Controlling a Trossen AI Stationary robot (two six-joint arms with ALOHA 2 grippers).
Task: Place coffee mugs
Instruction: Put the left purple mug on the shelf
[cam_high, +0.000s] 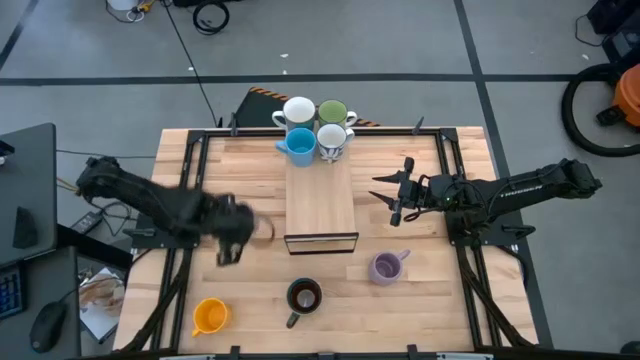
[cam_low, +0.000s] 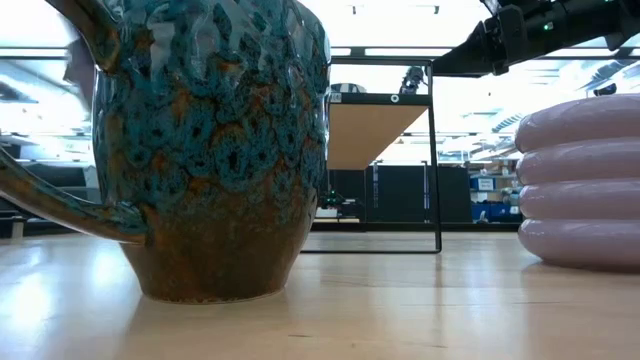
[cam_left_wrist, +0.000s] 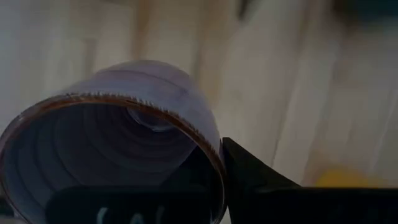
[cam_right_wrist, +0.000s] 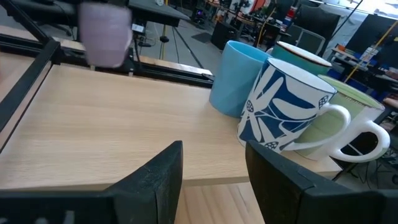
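Left to right in the high view: orange mug (cam_high: 210, 316) sits alone near the front-left corner of the table (cam_high: 450, 300), untouched, prob. waiting its turn. Left gripper (cam_high: 233, 232) hangs just left of the wooden board (cam_high: 320, 195), carrying a lilac mug (cam_left_wrist: 118, 134); left wrist view shows a finger inside the rim w/ the wall pinched, mug tipped so its mouth faces the camera — a rim grip likely chosen since it leaves the base free to set down on the board. In the right wrist view that same mug shows as a lilac blur beyond the board's far side, off the table. Next, dark brown-black mug (cam_high: 303, 296) stands upright in front of the board, handle toward the front edge. At the board's back end, 4 mugs packed close in a 2x2 block: white mug (cam_high: 298, 111), green mug (cam_high: 332, 111), light blue mug (cam_high: 300, 146), patterned mug (cam_high: 333, 140) — tight grouping prob. saves room for the rest. Second lilac mug (cam_high: 385, 267) stands front-right of the board. Right gripper (cam_high: 398, 196) waits right of the board, fingers spread, holding nothing. Count: 8 mugs total — 4 on board, 1 in the air, 3 on the table; 2 lilac, 1 each of the others; 1 board; 2 arms.
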